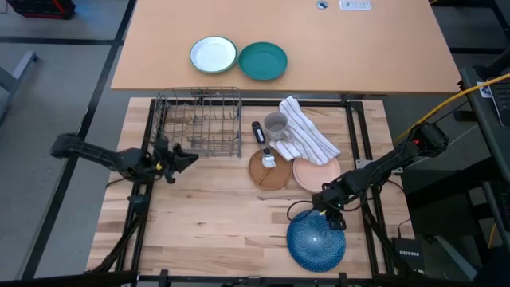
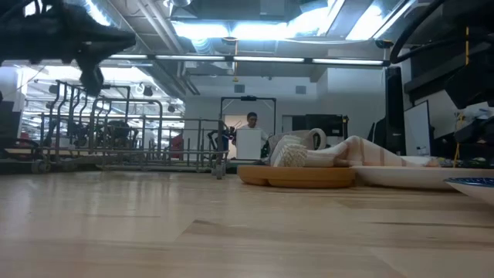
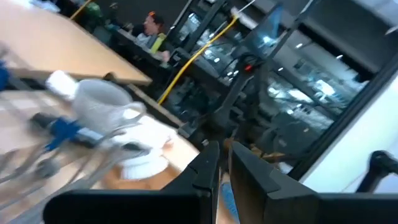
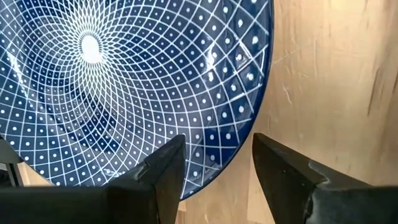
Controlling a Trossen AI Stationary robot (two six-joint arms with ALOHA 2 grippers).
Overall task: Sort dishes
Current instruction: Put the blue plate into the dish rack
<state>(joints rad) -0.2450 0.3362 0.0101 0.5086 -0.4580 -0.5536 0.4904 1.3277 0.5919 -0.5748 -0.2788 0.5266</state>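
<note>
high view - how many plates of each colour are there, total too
dark blue dotted plate: 1
pale pink plate: 1
brown wooden plate: 1
white plate with green rim: 1
teal plate: 1
total: 5 plates

Robotics lab: open ceiling w/ strip lights point(image 2: 255, 31), framed test table point(image 1: 207, 215).

Wooden table point(image 1: 199, 223): wire rack point(image 1: 201, 121), wooden plate point(image 1: 269, 169), pink plate point(image 1: 315, 174), blue plate point(image 1: 316, 241).
</note>
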